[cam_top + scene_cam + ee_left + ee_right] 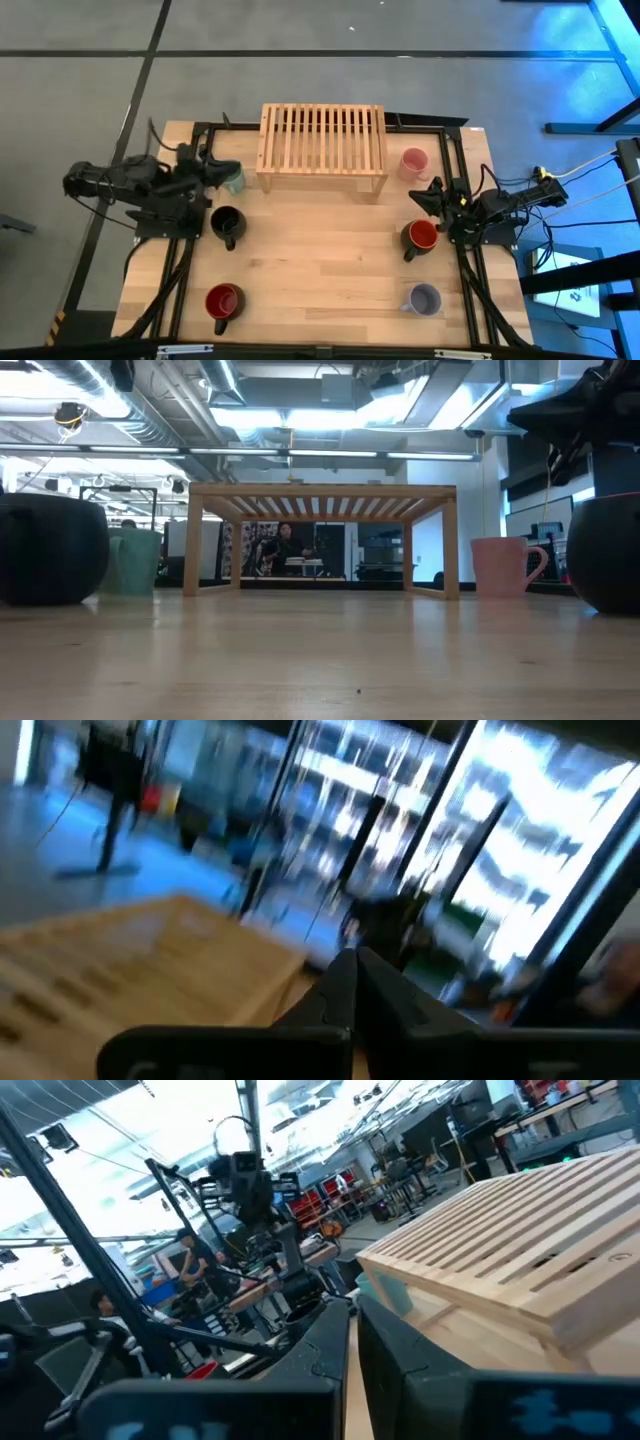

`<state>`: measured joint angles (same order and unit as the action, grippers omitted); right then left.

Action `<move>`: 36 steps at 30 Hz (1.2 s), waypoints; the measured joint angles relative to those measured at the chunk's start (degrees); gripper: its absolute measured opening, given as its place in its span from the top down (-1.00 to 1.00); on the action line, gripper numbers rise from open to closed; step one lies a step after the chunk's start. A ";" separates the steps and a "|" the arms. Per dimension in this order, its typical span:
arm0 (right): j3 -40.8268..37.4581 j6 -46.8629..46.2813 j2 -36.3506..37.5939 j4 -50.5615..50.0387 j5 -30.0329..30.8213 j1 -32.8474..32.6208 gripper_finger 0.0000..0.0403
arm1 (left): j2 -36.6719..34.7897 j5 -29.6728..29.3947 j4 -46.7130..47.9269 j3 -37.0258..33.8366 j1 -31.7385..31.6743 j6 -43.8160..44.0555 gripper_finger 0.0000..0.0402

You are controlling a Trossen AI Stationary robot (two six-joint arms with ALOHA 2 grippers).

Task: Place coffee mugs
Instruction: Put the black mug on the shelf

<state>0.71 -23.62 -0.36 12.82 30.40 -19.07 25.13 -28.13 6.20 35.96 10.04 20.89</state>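
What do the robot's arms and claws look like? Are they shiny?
Both arms are black and chunky, not shiny. The left arm and right arm have dark cables running along them, and the right one has a small yellow bit near its far end. Each ends in a gripper, left gripper and right gripper, with two flat, pointed black fingers.

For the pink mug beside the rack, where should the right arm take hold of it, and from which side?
Probably the rim wall of the pink mug, from above. It stands upright, open mouth up, clear of the rack. Its handle sticks out sideways, so one finger inside and one outside, away from the handle, seems safest for the right gripper.
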 joint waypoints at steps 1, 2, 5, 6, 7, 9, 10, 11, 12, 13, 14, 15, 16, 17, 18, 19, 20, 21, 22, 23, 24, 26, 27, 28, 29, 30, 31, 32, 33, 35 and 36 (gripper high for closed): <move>0.02 0.00 0.00 -0.09 0.59 0.00 0.93 | 2.05 -0.48 5.09 2.08 0.00 1.59 1.00; 0.02 0.01 0.00 -0.32 1.58 0.00 0.93 | 4.08 -0.81 9.67 3.92 0.00 3.54 1.00; 0.02 0.03 0.00 -1.03 4.61 0.00 0.93 | 11.64 -0.91 21.26 9.63 -0.23 5.98 1.00; 0.02 0.02 0.00 -1.01 5.10 0.00 0.93 | 13.79 -0.58 24.94 11.13 -0.42 5.86 1.00; 0.03 0.02 0.00 -1.00 5.18 0.00 0.93 | 15.55 0.24 27.97 12.17 -0.64 5.79 1.00; 0.02 0.02 0.00 -1.01 5.19 0.00 0.93 | 18.76 1.82 27.63 13.34 -0.81 5.81 0.99; 0.03 0.03 0.00 -1.03 5.18 0.00 0.93 | 19.98 2.66 25.44 13.49 -0.74 5.99 0.98; 0.04 0.04 0.00 -1.11 5.19 0.00 0.93 | 20.94 2.72 24.13 13.49 -0.77 5.96 0.96; 0.06 0.04 0.02 -1.52 5.25 0.00 0.93 | 22.06 2.53 23.46 13.47 -0.93 5.96 0.95; 0.09 0.02 0.02 -2.29 5.56 0.00 0.93 | 23.51 2.21 22.61 13.49 -1.32 5.96 0.94; 0.09 -0.04 0.01 -3.05 5.66 0.00 0.93 | 24.69 2.10 22.62 13.49 -1.91 5.98 0.92; 0.09 -0.19 0.00 -3.52 5.60 0.00 0.93 | 25.57 2.22 23.94 13.40 -2.56 6.00 0.89; 0.09 -0.46 0.01 -3.78 5.37 0.00 0.93 | 26.09 2.37 25.67 13.26 -3.25 6.03 0.86; 0.09 -0.66 0.02 -3.92 5.00 0.00 0.93 | 26.53 2.80 26.23 13.29 -3.94 6.42 0.82; 0.09 -0.68 0.00 -4.00 4.71 0.00 0.93 | 26.78 3.62 26.72 13.45 -4.60 7.56 0.78; 0.09 -0.78 0.00 -3.89 4.54 0.00 0.93 | 26.79 4.68 28.43 13.54 -5.30 9.21 0.73; 0.10 -1.34 0.02 -3.80 4.57 -0.02 0.93 | 26.70 5.96 30.60 13.68 -6.10 11.11 0.68; 0.11 -2.26 0.02 -3.88 4.61 -0.02 0.93 | 26.73 7.45 31.90 14.07 -6.86 12.93 0.62; 0.11 -3.27 0.01 -4.01 4.76 -0.02 0.93 | 26.75 9.13 32.79 14.69 -7.69 14.23 0.56; 0.11 -3.76 0.00 -4.07 5.07 -0.02 0.93 | 26.71 10.76 34.43 15.36 -8.51 15.33 0.51; 0.11 -4.42 -0.01 -4.25 5.08 -0.02 0.93 | 26.66 12.24 36.56 15.99 -9.25 16.25 0.45; 0.11 -4.79 -0.09 -5.12 5.06 -0.02 0.93 | 26.77 14.99 41.60 17.74 -10.38 17.83 0.34; 0.11 -4.85 -0.11 -5.40 5.04 -0.02 0.93 | 26.92 16.02 44.10 18.72 -10.79 19.25 0.30; 0.11 -4.91 -0.11 -5.49 5.04 -0.02 0.93 | 27.13 17.13 46.85 19.77 -11.06 21.38 0.26; 0.11 -5.13 -0.11 -5.57 5.08 -0.02 0.93 | 27.31 18.70 49.77 20.56 -11.26 23.56 0.23; 0.11 -5.30 -0.11 -5.64 5.15 -0.02 0.93 | 27.38 20.40 52.81 21.15 -11.32 25.43 0.21; 0.11 -5.45 -0.11 -5.66 5.17 -0.02 0.93 | 27.36 21.89 55.47 21.70 -11.29 26.80 0.21; 0.11 -5.73 -0.11 -5.66 5.17 -0.02 0.93 | 27.32 23.40 56.88 22.06 -11.20 28.11 0.20; 0.11 -5.77 -0.11 -5.73 5.18 -0.02 0.93 | 27.31 24.42 57.42 22.08 -10.93 28.93 0.21; 0.11 -5.77 -0.11 -5.86 5.19 -0.02 0.93 | 27.42 25.33 58.48 21.94 -10.27 29.47 0.21; 0.11 -5.77 -0.11 -6.04 5.32 -0.02 0.93 | 27.38 25.64 58.52 21.94 -9.89 29.97 0.21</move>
<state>0.82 -29.39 -0.47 6.79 35.72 -19.09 52.51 -2.50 64.73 57.90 0.15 50.86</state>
